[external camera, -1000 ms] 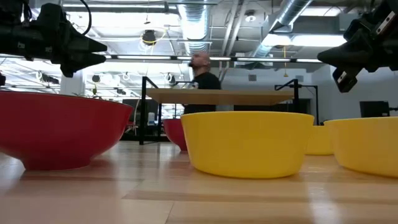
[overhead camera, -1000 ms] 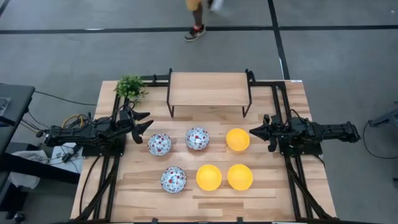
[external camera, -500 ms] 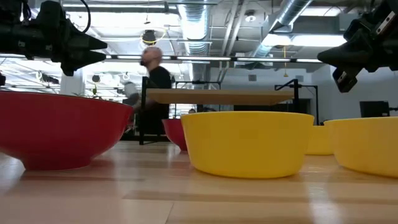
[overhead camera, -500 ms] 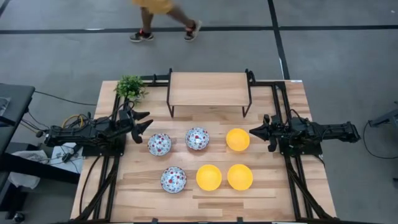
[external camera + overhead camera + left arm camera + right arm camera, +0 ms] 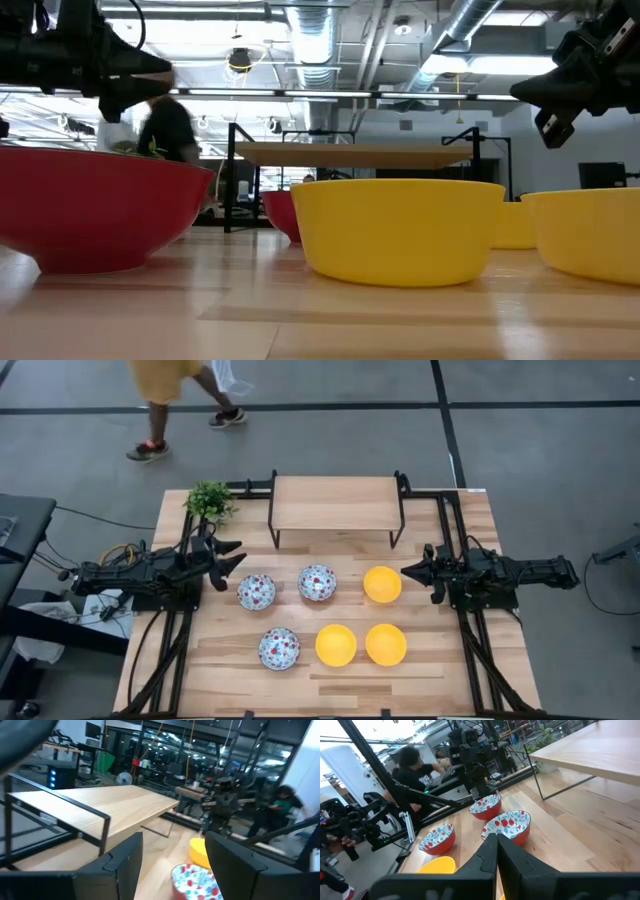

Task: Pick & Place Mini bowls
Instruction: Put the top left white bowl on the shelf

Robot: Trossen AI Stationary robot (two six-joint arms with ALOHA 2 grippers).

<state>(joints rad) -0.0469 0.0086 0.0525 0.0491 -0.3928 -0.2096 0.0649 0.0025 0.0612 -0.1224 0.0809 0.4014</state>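
Six mini bowls stand on their bases on the wooden table. Three white floral ones (image 5: 257, 592) (image 5: 317, 582) (image 5: 279, 648) are toward the left. Three yellow ones (image 5: 382, 584) (image 5: 336, 645) (image 5: 386, 644) are toward the right. My left gripper (image 5: 240, 554) hovers open near the table's left side, above and beside the far-left floral bowl (image 5: 196, 880). Its fingers stand wide apart in the left wrist view (image 5: 172, 852). My right gripper (image 5: 404, 572) hovers shut just right of the far yellow bowl, pointing toward the floral bowls (image 5: 507, 826). Neither gripper touches anything.
A raised wooden shelf (image 5: 335, 502) on black legs stands at the table's far edge. A small green plant (image 5: 209, 500) sits at the far left corner. A person (image 5: 165, 390) walks on the floor beyond the far edge. Bare table lies along the near edge (image 5: 330, 690).
The person beyond the table's far edge has walked toward the left. Both arms and all the bowls have kept still.
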